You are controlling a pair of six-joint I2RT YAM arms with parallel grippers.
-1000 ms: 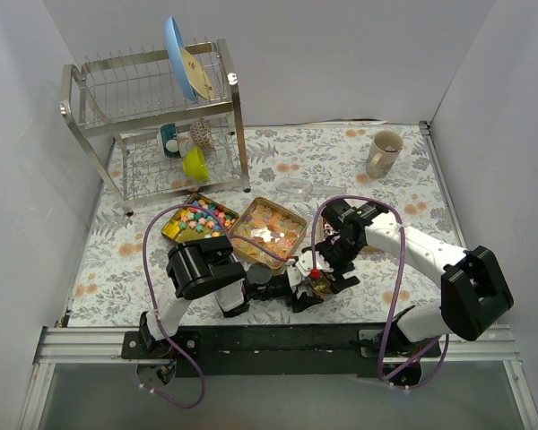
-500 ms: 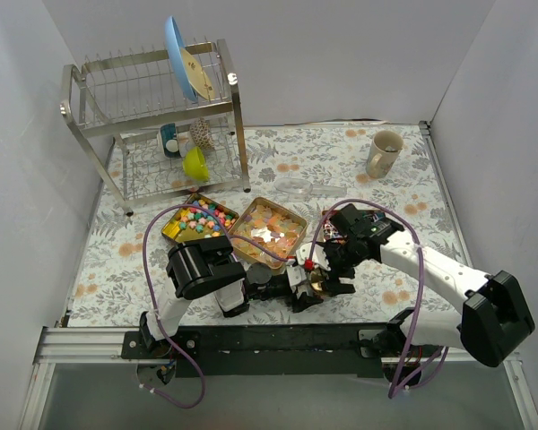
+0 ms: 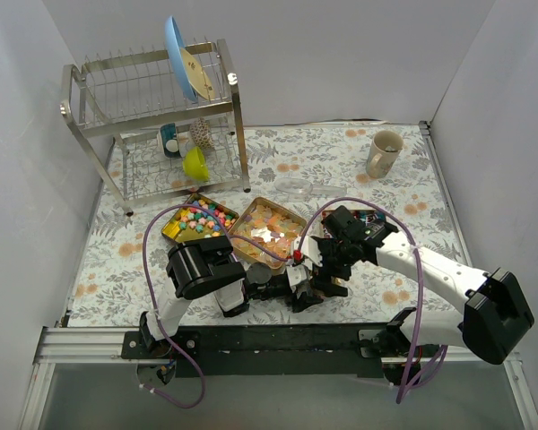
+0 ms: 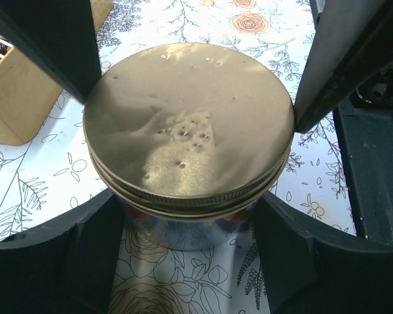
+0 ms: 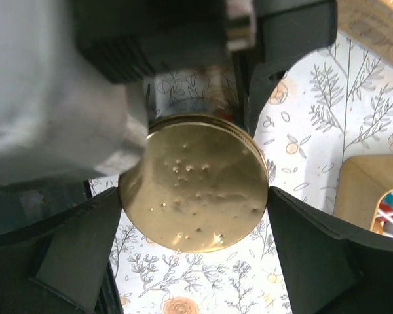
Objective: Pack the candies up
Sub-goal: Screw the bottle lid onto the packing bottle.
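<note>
A glass jar with a gold lid (image 4: 187, 124) stands on the flowered cloth. My left gripper (image 4: 193, 72) is shut on the jar, one finger on each side. My right gripper (image 5: 195, 196) comes from above and is open over the gold lid (image 5: 196, 163), its fingers (image 5: 78, 255) on both sides of the rim. In the top view both grippers meet at the near middle (image 3: 316, 278) and hide the jar. The candies lie in gold tins: pastel ones (image 3: 200, 218), orange-yellow ones (image 3: 267, 228), and red-white-blue ones (image 3: 366, 218) partly hidden behind my right arm.
A metal dish rack (image 3: 157, 116) with a blue plate and a yellow cup stands at the back left. A beige mug (image 3: 383, 152) is at the back right. A clear lid (image 3: 296, 187) lies behind the tins. A tin wall (image 4: 16, 98) is just left of the jar.
My right gripper has turned above the jar. The left gripper and the jar have stayed in place.
</note>
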